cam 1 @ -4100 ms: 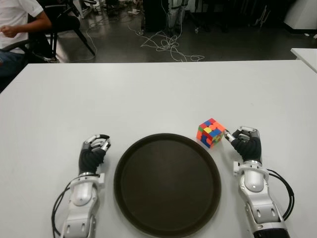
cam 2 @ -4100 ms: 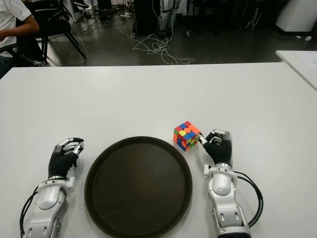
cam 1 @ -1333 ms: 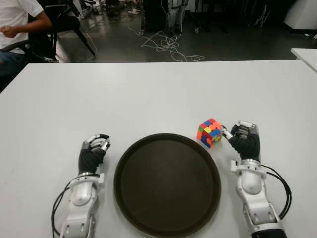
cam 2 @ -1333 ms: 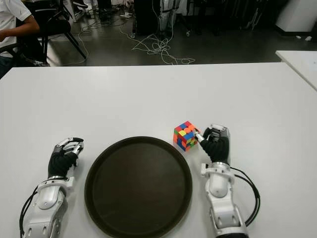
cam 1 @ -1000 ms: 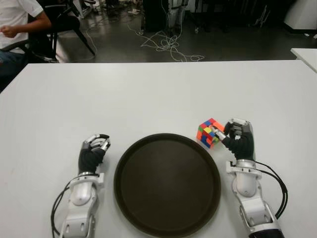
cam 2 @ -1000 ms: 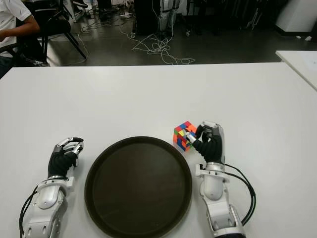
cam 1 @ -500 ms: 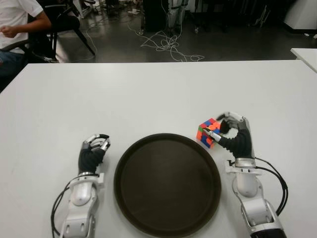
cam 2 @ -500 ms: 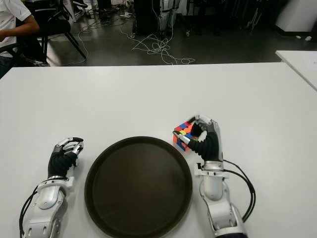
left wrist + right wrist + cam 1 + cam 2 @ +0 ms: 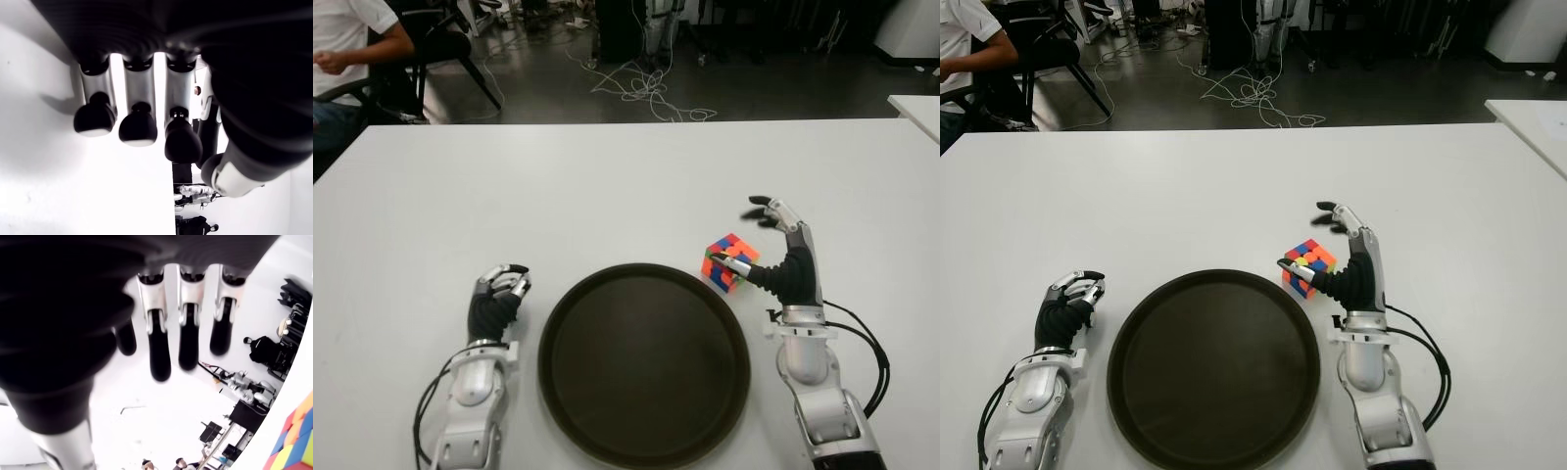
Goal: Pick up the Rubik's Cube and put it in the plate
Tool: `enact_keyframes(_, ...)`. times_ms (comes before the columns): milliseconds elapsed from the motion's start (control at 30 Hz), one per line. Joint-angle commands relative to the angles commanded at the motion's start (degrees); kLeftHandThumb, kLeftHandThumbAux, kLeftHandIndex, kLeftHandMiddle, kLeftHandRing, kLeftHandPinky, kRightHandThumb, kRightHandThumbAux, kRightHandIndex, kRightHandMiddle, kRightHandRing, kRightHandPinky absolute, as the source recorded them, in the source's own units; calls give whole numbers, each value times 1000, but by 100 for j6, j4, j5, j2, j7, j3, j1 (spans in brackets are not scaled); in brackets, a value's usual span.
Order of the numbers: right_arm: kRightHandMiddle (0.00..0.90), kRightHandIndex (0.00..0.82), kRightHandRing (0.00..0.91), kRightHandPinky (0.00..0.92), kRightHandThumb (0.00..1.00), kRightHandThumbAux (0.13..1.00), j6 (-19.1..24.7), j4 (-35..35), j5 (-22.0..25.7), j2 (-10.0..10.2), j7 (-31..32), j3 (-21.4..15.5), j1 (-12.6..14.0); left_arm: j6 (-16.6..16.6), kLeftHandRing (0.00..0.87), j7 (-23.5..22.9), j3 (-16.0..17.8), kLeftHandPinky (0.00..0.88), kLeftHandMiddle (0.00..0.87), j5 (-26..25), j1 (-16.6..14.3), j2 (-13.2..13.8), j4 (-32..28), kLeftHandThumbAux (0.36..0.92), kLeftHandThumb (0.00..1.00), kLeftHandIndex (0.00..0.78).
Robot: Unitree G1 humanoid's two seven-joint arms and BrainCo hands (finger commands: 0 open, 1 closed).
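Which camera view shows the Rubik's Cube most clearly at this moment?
The left eye view shows the Rubik's Cube best: whole, on the table beside the plate, with the open right hand next to it. The right eye view shows nearly the same. The right wrist view catches only a corner; the left wrist view shows none.

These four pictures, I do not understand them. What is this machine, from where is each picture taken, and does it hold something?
It is a humanoid robot with two fingered hands. Two pictures come from cameras in its head, looking down at a white table; the other two come from cameras on its wrists, close to the fingers. On the table lie a dark round plate and a Rubik's Cube beside its far right rim. The right hand is open next to the cube, holding nothing. The left hand is curled, left of the plate, also empty.
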Motion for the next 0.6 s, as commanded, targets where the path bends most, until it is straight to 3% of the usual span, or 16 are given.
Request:
enact_keyframes(367,186,172,182,199,0,906,202,-124,-291,-242,417,-4,-98,-24,827,38,-48,819,826,37,20,-31,-30,705,710,443)
enact_keyframes(500,179,159,173,189,0,907,665,-381,-529,-293,653,54,-121,-14,827,61,-49,818,825,42,19,-43,-30,704,710,444)
enact_keyframes(600,174,149,167,181,0,906,1269,-773,-785,-327,997,127,-137,-4,826,72,-48,817,824,49,13,-40,-21,704,711,444)
